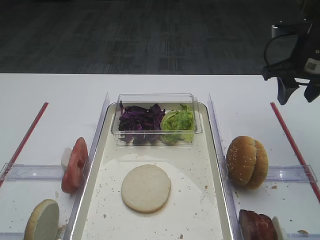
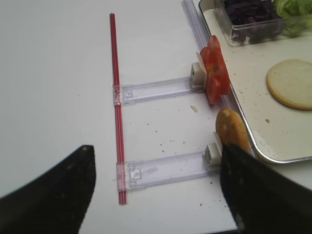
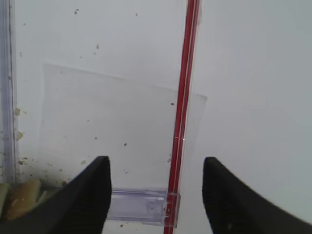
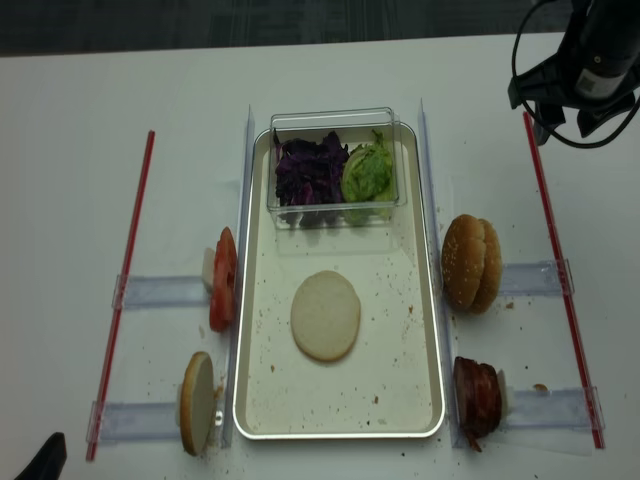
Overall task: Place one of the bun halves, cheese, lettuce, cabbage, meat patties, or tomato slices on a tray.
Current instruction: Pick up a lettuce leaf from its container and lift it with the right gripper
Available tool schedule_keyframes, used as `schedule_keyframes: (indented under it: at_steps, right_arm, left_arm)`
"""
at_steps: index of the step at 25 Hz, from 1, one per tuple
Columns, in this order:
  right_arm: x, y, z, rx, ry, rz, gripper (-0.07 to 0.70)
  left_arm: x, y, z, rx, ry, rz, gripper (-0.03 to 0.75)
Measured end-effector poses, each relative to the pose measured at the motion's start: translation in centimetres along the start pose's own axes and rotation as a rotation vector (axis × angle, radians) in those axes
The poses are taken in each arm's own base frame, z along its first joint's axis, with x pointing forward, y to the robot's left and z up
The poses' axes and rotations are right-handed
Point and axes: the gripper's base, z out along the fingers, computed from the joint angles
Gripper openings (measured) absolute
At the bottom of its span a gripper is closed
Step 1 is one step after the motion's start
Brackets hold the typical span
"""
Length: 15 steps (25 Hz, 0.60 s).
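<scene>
1. So, one pale flat bun half already lies on the floor of the tray, near the middle.
2. The clear tub at the tray's far end holds the purple cabbage and the green lettuce.
3. Beside the tray on the desk wait the tomato slices, another bun half, the sesame bun halves and the meat patties.
4. The right hand hovers open and empty over the far right; the left hand is open too, holding nothing.
5. I'd say one item is placed and the next pick hasn't started.
</scene>
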Motion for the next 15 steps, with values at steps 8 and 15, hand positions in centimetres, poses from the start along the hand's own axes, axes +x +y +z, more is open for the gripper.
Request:
schedule_keyframes:
  at_steps: [8,15]
  right_arm:
    - [-1.5,0.0,2.2,-0.014,0.03,0.01,0.446]
    - [-1.7,0.0,2.2,-0.014,0.014,0.002,0.446]
  left_arm:
    - [0.0,0.0,0.0,-0.001,0.0,0.0,0.491]
    - [0.0,0.0,0.0,-0.001,0.0,0.0,0.491]
